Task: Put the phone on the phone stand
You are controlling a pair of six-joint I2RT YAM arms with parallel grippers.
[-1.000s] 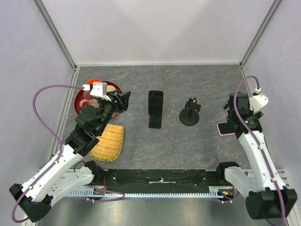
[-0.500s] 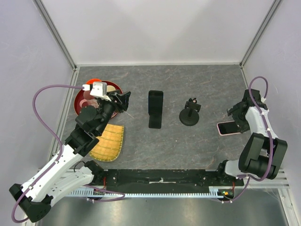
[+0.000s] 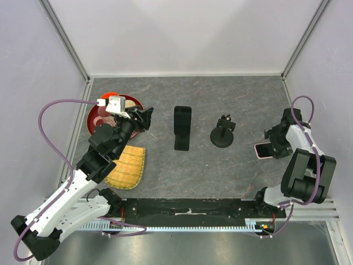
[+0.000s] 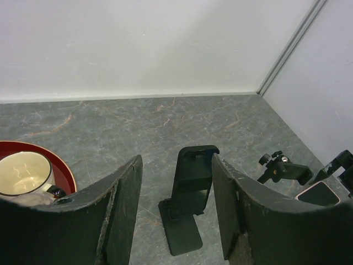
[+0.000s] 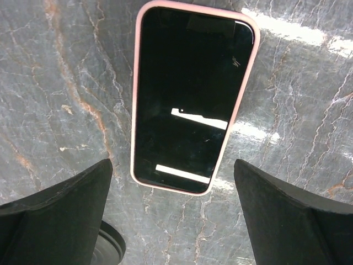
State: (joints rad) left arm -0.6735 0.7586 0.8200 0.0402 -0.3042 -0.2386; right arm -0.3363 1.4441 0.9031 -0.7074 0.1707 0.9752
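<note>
Right tool (image 5: 171, 165) spread wide above pink-cased phone (image 5: 190, 99), wrist view alone shows its whole screen

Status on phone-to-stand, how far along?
Done: nothing placed yet; the phone stand is empty. In hand: the right gripper hangs open over the phone, which lies flat, screen up, on the table; no grip. Remaining: grasp, lift, carry to the stand, set it down. The left gripper is open, holding nothing, by the red plate.
</note>
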